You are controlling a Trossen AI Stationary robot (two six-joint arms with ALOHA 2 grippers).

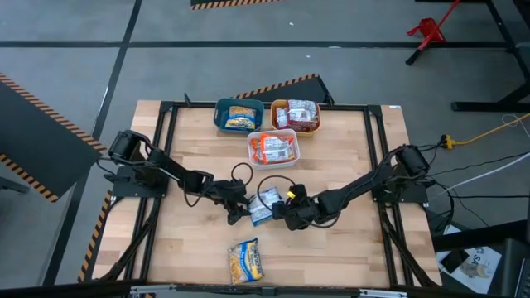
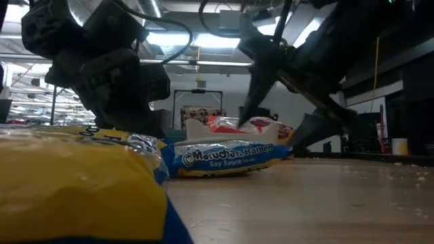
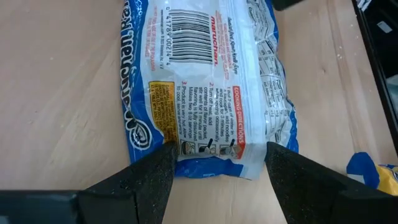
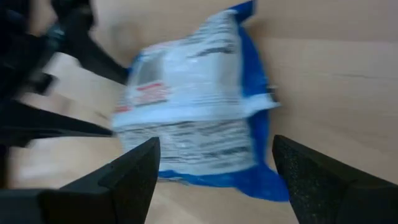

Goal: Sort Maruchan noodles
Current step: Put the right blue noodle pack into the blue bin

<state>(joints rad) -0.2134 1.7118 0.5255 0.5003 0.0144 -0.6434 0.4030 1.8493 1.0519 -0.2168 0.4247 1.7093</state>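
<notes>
Blue-white packet (image 1: 262, 207) flat on table between my two grippers, back side up: barcode, red cooking directions (image 3: 208, 87). Side reads "Maruchan Ramen Soy Sauce". Yellow-blue packet (image 1: 245, 261) lies alone, nearer table's front edge than my grippers. Far beyond them, packets already binned: yellow-blue (image 1: 240, 117), maroon-white (image 1: 301, 115), orange-red (image 1: 274, 147).

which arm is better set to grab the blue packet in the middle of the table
Left, narrowly. The left gripper is open with its fingers straddling one end of the blue packet. The right gripper is open too, beside the packet, but not as squarely lined up.
</notes>
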